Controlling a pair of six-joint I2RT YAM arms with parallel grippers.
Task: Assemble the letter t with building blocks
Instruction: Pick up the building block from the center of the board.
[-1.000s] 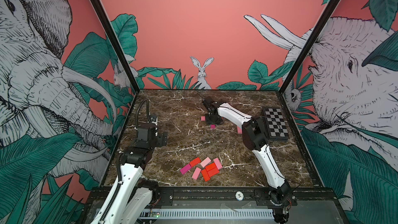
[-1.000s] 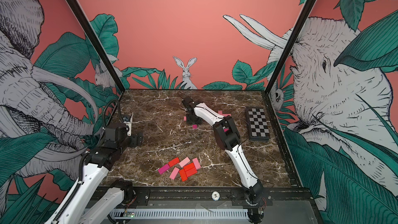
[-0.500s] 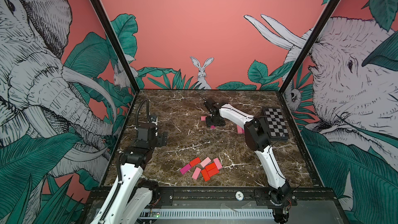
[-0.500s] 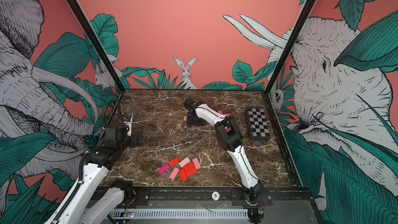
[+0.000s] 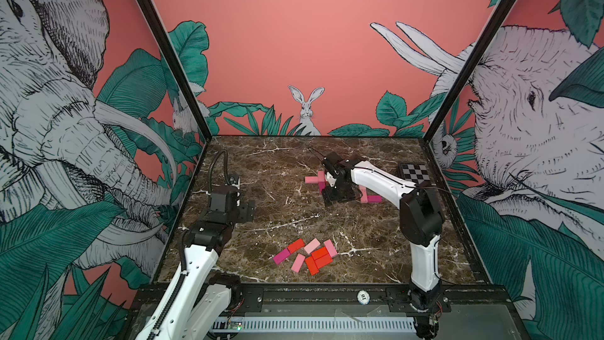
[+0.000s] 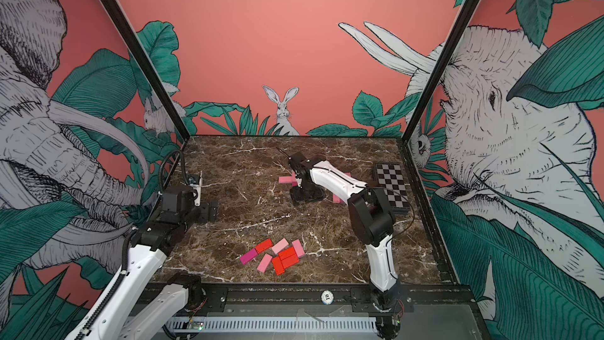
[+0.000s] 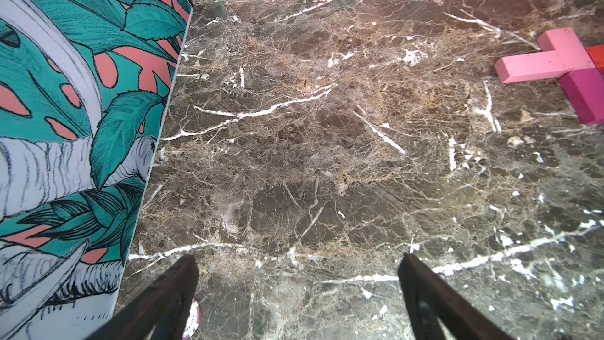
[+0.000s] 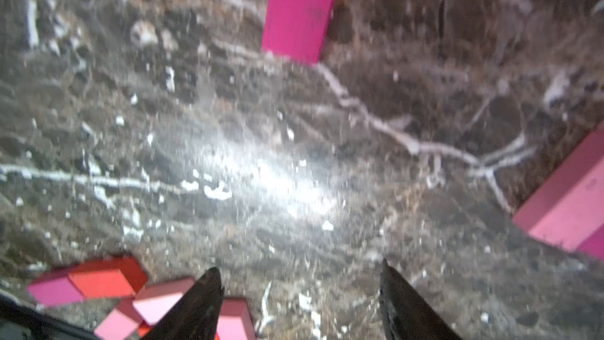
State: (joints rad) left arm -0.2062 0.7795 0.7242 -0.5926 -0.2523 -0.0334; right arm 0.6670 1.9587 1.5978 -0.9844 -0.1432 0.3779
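Marble-look brown table (image 5: pixel 277 165), glossy and veined with white, fills the floor of a booth walled in jungle murals. At its far right edge lies a flat black-and-white checkered board (image 5: pixel 414 173). Near the front edge, a loose cluster of matte rectangular building blocks (image 5: pixel 310 255) in red, light pink and magenta lies flat, several touching edge to edge. Toward the far centre a smaller group is laid out: a light pink block (image 5: pixel 312 179) lying crosswise, a magenta block (image 5: pixel 323 187) touching it at a right angle and, beyond the right arm, a pink-and-magenta pair (image 5: pixel 371 198). The left wrist view shows light pink pieces (image 7: pixel 539 65) meeting in a T shape, with a sliver of red at the frame edge. The right gripper (image 8: pixel 299 267) hangs low over bare table between the two parts of this group, its dark tapered fingers apart and clasping nothing; that wrist view is blurred. The left gripper (image 7: pixel 299 260) hovers near the left wall, fingers spread wide, empty.
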